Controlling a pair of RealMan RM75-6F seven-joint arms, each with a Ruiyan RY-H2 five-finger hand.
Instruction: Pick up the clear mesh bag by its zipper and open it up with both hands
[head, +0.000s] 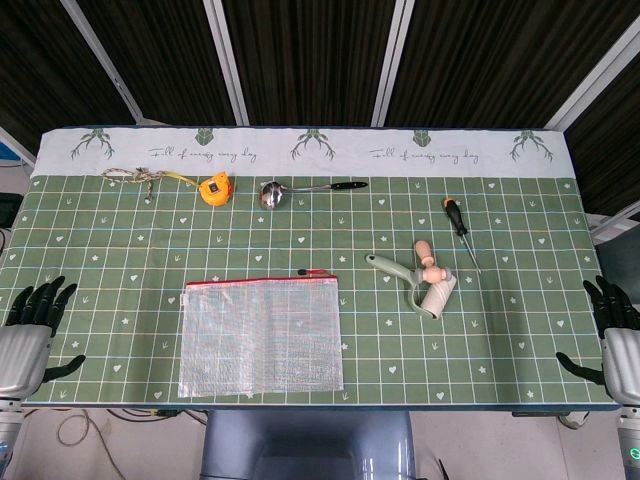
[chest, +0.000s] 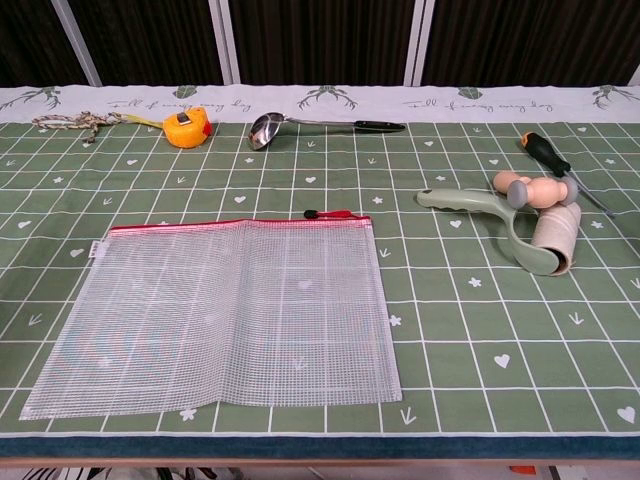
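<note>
The clear mesh bag (head: 262, 337) lies flat on the green checked tablecloth (head: 500, 330), near the table's front edge at about six o'clock, its red zipper (head: 262, 281) along the far side with the pull (chest: 312, 213) toward the right end. At two o'clock from it sits a lint roller (head: 425, 286) beside a small wooden mallet (head: 430, 263), with a screwdriver (head: 457, 220) further out. At twelve o'clock lie a ladle (head: 300, 189), an orange tape measure (head: 214, 188) and a knotted cord (head: 132, 178). The left hand (head: 32, 330) at nine o'clock and the right hand (head: 615, 335) at three o'clock hover above the table's front corners, fingers spread, holding nothing.
</note>
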